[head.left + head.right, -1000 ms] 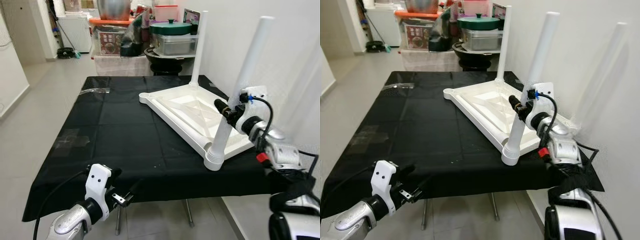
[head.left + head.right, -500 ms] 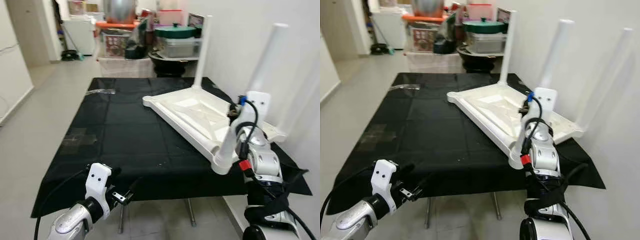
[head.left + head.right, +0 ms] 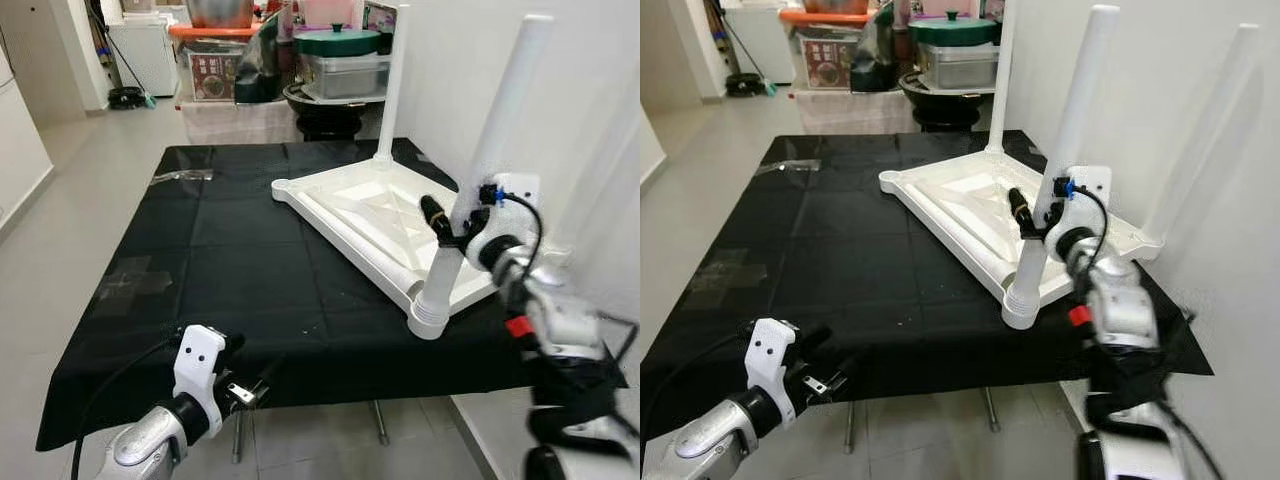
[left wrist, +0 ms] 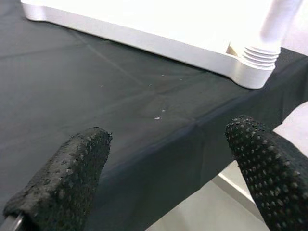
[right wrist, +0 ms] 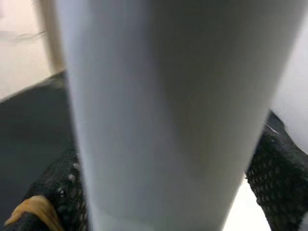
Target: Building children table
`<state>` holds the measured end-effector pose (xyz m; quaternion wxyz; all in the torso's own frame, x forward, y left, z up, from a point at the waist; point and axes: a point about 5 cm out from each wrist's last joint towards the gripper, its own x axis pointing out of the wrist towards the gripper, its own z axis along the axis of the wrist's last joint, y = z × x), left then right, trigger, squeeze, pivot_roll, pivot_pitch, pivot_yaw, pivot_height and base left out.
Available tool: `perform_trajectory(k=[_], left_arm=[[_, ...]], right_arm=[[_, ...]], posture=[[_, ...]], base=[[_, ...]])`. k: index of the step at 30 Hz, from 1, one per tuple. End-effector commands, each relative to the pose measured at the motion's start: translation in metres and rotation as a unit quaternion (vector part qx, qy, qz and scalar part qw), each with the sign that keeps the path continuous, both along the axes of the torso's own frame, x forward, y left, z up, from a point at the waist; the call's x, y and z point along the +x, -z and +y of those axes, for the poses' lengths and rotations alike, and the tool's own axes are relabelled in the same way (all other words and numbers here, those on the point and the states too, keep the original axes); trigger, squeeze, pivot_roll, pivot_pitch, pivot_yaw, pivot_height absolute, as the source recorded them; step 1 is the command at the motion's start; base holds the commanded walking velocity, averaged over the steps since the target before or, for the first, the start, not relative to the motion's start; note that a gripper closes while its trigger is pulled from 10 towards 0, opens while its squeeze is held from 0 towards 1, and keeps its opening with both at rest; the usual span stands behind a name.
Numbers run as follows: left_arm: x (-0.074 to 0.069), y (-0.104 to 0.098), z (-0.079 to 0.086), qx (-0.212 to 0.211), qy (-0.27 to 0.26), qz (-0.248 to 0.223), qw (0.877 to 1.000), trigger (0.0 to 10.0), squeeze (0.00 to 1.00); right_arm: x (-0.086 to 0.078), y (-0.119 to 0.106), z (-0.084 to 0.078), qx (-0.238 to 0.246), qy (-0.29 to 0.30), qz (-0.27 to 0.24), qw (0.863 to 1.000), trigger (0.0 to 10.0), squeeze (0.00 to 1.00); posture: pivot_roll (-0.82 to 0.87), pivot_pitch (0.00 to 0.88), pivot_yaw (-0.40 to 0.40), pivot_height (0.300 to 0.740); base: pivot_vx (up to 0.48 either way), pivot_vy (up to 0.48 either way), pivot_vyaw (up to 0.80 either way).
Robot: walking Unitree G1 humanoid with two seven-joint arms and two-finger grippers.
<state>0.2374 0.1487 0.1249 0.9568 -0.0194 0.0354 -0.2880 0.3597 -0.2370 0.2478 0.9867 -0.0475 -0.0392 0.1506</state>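
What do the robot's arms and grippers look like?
Both arms are shiny silver with black joints and black cables. The left gripper and right gripper have white mounts and bumpy black fingers. The right arm carries a small red tag.

1. A table covered by a black cloth (image 3: 240, 260) carries everything; the cloth hangs over the near edge and is creased in a grid of fold lines.
2. A white plastic children's tabletop (image 3: 375, 225) lies upside down on the cloth's right half, reaching the right edge, with white tubular legs standing up from its corners.
3. A crumpled strip of clear plastic (image 3: 182, 176) lies near the far left corner.
4. Small pale specks (image 4: 158, 117) dot the cloth near the front edge.
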Motion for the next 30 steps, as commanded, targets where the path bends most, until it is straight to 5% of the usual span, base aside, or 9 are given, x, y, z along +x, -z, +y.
perform_trajectory(k=[1, 9, 10, 18, 20, 21, 23, 27, 30], left_arm=[[-0.001, 0.0, -0.001, -0.001, 0.008, 0.004, 1.0, 10.0, 0.0], [-0.003, -0.001, -0.005, -0.003, 0.026, 0.004, 1.0, 10.0, 0.0], [-0.003, -0.001, -0.005, -0.002, 0.027, 0.005, 1.0, 10.0, 0.0], [-0.004, -0.002, -0.002, 0.002, 0.032, 0.005, 0.999, 10.0, 0.0], [-0.006, -0.001, -0.001, 0.004, 0.037, 0.007, 0.999, 10.0, 0.0], [-0.006, -0.001, -0.001, 0.004, 0.037, 0.007, 0.999, 10.0, 0.0], [-0.005, -0.001, -0.003, 0.003, 0.04, 0.008, 0.999, 10.0, 0.0], [-0.005, -0.001, -0.004, 0.003, 0.041, 0.007, 0.999, 10.0, 0.0], [-0.005, -0.001, -0.004, 0.003, 0.043, 0.007, 0.999, 10.0, 0.0]], right_arm=[[0.0, 0.004, 0.002, -0.014, -0.053, 0.01, 0.998, 10.0, 0.0], [0.003, 0.002, -0.006, -0.038, -0.103, 0.014, 0.994, 10.0, 0.0], [0.006, 0.005, -0.004, -0.033, -0.099, 0.02, 0.994, 0.0, 0.0], [0.019, 0.018, -0.013, -0.036, 0.032, 0.059, 0.997, 0.0, 0.0], [0.021, 0.024, -0.034, 0.016, 0.234, 0.066, 0.97, 0.0, 0.0], [0.021, 0.024, -0.034, 0.016, 0.234, 0.066, 0.97, 0.0, 0.0], [0.01, 0.038, -0.043, 0.082, 0.373, 0.086, 0.92, 0.0, 0.0], [0.007, 0.048, -0.034, 0.103, 0.386, 0.103, 0.911, 0.0, 0.0], [0.006, 0.06, -0.004, 0.12, 0.365, 0.13, 0.914, 0.0, 0.0]], posture=[[0.06, 0.0, -0.051, 0.74], [0.07, 0.0, -0.051, 0.74], [0.07, 0.0, -0.051, 0.74], [0.08, 0.0, -0.05, 0.74], [0.08, 0.0, -0.047, 0.74], [0.08, 0.0, -0.047, 0.74], [0.08, 0.0, -0.042, 0.74], [0.08, 0.0, -0.043, 0.74], [0.08, 0.0, -0.046, 0.74]], base=[[0.0, 0.0, 0.0], [0.0, 0.0, 0.0], [0.0, 0.0, 0.0], [0.0, 0.0, 0.0], [0.0, 0.0, 0.0], [0.0, 0.0, 0.0], [0.0, 0.0, 0.0], [0.0, 0.0, 0.0], [0.0, 0.0, 0.0]])
